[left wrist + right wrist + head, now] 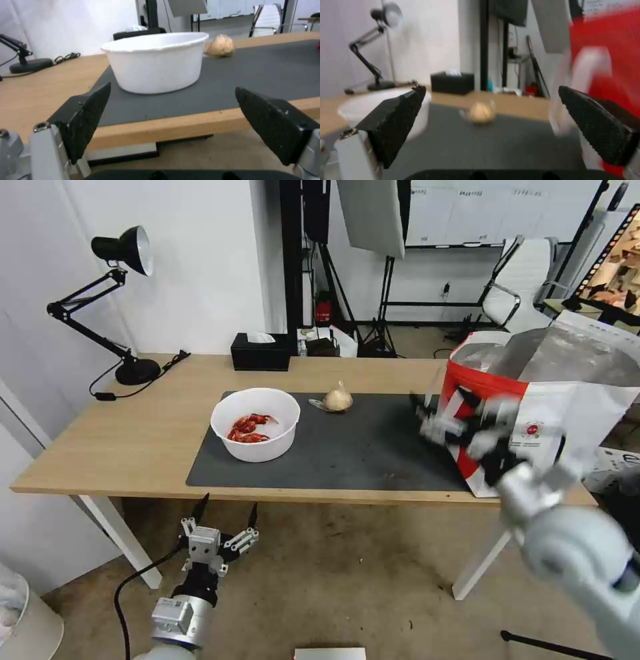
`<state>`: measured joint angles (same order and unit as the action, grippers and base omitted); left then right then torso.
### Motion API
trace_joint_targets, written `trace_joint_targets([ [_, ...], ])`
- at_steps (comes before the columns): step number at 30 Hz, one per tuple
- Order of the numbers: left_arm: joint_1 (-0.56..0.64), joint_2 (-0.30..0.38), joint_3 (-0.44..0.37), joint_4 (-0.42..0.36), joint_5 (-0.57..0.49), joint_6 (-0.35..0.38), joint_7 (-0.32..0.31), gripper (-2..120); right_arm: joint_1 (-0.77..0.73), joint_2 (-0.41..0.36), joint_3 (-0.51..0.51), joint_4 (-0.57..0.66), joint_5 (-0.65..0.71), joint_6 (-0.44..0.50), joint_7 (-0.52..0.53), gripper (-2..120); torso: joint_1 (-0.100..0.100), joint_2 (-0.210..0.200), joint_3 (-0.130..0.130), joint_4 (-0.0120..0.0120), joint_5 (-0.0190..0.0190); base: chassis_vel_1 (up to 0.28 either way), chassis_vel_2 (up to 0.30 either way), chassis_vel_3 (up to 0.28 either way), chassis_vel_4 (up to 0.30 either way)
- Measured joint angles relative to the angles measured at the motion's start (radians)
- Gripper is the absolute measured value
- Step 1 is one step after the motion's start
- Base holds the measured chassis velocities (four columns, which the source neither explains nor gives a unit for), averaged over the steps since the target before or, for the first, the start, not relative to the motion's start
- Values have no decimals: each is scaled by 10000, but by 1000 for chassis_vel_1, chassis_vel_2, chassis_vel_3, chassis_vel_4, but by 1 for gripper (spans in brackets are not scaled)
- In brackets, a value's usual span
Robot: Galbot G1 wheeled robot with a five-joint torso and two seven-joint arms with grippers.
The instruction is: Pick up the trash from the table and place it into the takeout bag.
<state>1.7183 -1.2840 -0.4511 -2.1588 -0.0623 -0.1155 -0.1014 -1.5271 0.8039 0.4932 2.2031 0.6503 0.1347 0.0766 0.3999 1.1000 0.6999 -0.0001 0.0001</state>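
Right tool [443, 423], spread empty, hangs beside the takeout bag [567, 400]; head view shows crayfish shells [248, 428] in the bowl [155, 65]. Left tool [223, 513] spread in front of the table's near edge.

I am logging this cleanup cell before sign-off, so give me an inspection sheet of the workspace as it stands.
Surface: long light-wood table carrying a dark grey rectangular mat.
Job's things: white round bowl holding red crayfish shells and small tan knotted bag both on the mat; large white-and-red foil-lined takeout bag stands open at the table's right end.
Clutter: black tissue box at the far edge.
Grippers: left gripper open, in front of the table's near edge; right gripper open, in front of the takeout bag.
Cables: black lamp cord on the table.
Surroundings: black desk lamp, white office chair.
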Motion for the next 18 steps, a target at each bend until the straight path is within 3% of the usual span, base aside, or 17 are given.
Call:
trace_joint_targets([
  [3, -69, -8, 57, 204, -3, 0, 1, 100, -1551, 1103, 74, -377, -1230, 607, 70, 100, -1, 1, 0, -2, -3, 0, 0, 0, 0],
  [7, -48, -11, 86, 262, -2, 221, 293, 100, -2114, 1916, -90, -1043, -2014, 1085, 273, 100, -1, 1, 0, -1, -2, 0, 0, 0, 0],
  [11, -41, -11, 140, 338, 0, 334, 423, 100, -2130, 2331, -246, -1501, -2326, 1259, 355, 100, -1, 1, 0, 1, -2, 0, 0, 0, 0],
  [18, -46, 20, 157, 402, 0, 358, 439, 100, -1902, 2375, -362, -1591, -2285, 1117, 429, 100, 1, 0, 1, 2, -2, 0, 0, 0, 0],
])
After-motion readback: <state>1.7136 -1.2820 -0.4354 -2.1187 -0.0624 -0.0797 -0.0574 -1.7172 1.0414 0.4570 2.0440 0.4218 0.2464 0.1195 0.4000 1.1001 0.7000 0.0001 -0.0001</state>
